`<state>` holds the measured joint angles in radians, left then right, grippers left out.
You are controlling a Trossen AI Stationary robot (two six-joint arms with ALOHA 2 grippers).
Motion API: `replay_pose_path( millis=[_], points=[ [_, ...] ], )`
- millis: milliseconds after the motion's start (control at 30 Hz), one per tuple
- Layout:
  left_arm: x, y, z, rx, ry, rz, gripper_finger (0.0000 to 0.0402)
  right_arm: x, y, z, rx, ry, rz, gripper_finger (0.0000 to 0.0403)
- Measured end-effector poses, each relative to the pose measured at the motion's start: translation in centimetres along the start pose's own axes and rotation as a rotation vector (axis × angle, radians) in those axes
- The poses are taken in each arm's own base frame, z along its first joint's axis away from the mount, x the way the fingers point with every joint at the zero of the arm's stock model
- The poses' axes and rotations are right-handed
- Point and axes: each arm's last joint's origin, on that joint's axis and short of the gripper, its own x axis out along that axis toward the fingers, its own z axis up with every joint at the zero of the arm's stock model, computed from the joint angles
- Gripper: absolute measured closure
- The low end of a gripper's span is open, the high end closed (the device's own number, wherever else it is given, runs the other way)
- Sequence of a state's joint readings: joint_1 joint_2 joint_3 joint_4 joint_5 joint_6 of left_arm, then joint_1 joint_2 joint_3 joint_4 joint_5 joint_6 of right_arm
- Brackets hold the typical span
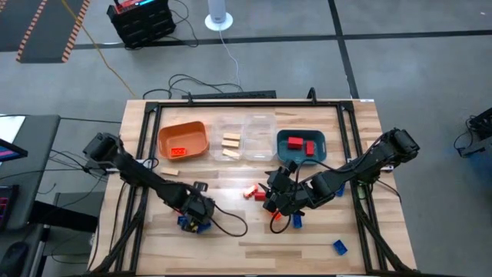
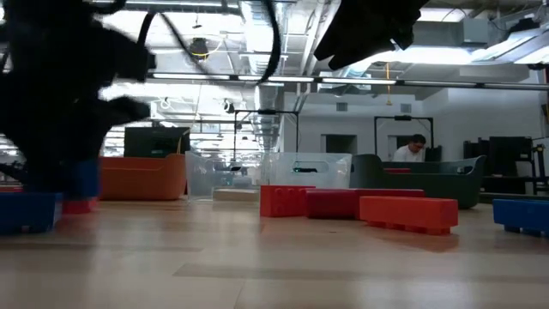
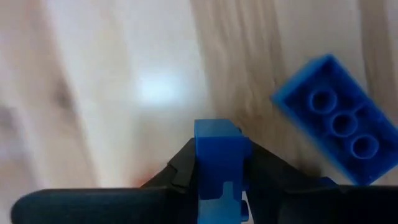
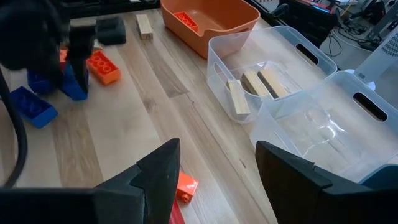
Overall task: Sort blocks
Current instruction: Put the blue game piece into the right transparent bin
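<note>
We see the left gripper [image 3: 222,180] clamped on a blue block [image 3: 219,155], lower left of the high view. Pick step; next we'd lift toward a tray. Right gripper [image 4: 214,168] jaws half-spread, empty, centre.

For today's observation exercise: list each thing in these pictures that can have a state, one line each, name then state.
left hand: shut on a blue block
right hand: open, holding nothing
orange tray: holds one orange block
clear tray: holds tan blocks
second clear tray: nothing visible inside
teal tray: holds red blocks
</note>
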<state>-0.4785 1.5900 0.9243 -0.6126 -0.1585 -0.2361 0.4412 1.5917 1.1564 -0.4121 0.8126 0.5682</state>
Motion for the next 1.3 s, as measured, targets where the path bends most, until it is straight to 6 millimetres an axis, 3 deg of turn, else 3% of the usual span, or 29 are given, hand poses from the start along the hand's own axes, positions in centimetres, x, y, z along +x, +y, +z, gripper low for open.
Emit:
replay_pose_path(
  millis=[200, 400, 567, 700, 933, 1033, 1100, 1300],
  points=[
    [-4.3, 3.8, 0.4, -0.039, -0.162, 0.097, 0.032, 0.0, -0.3, -0.3, -0.033, 0.028, -0.017, 0.0159],
    [-8.8, 8.6, -0.4, -0.062, -0.313, 0.279, 0.032, 1.5, -2.5, -0.5, -0.14, 0.121, -0.119, 0.0168],
    [-12.5, 11.1, -1.5, -0.081, -0.458, 0.384, 0.032, 2.1, -4.4, 2.0, -0.246, 0.081, -0.053, 0.019],
    [-14.2, 12.4, -2.7, -0.127, -0.508, 0.506, 0.0318, 2.1, -6.8, 4.1, -0.296, 0.028, -0.048, 0.0204],
    [-13.0, 13.5, -4.3, -0.203, -0.682, 0.588, 0.0317, 3.7, -10.3, 5.4, -0.308, 0.038, -0.132, 0.0212],
    [-12.2, 14.6, -4.4, -0.254, -0.753, 0.618, 0.0316, 5.3, -11.8, 5.2, -0.29, 0.029, -0.072, 0.0212],
    [-11.5, 15.4, -4.0, -0.265, -0.784, 0.591, 0.0316, 6.2, -13.0, 5.0, -0.278, 0.028, -0.017, 0.0212],
    [-9.0, 18.6, -1.7, -0.275, -0.813, 0.467, 0.0316, 7.7, -15.9, 4.5, -0.272, 0.071, -0.076, 0.0212]
  ],
)
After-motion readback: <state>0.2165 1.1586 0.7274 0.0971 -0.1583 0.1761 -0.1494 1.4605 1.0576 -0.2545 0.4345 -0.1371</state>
